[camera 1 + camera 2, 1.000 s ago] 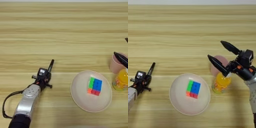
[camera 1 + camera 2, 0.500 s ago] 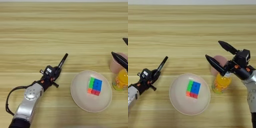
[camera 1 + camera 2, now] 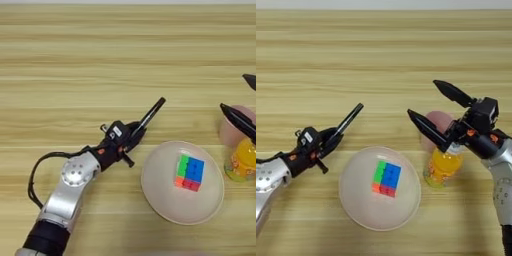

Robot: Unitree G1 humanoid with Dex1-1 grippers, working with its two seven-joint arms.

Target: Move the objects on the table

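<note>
My left gripper (image 3: 131, 136) is shut on the slim black marker pen (image 3: 151, 112), which juts up and to the right from its fingers, just left of the plate. The orange juice bottle (image 3: 442, 167) stands to the right of the plate on the wooden table (image 3: 100, 50). My right gripper (image 3: 422, 97) is open wide. In the picture its two black fingers reach left, the nearer one across the pink cup (image 3: 437, 122) and the other beyond it. Its wrist sits over the bottle's top and hides most of the cap. Nothing is between its fingers.
A cream plate (image 3: 356, 200) near the front edge carries a multicoloured puzzle cube (image 3: 387, 178). The pink cup stands right behind the bottle, almost touching it. A black cable loops from my left forearm (image 3: 75, 175) at the lower left.
My left gripper has carried the marker to the right and further from me, up to the plate's left rim. The right gripper has edged slightly left. Bottle, cup, plate and cube have stayed put.
</note>
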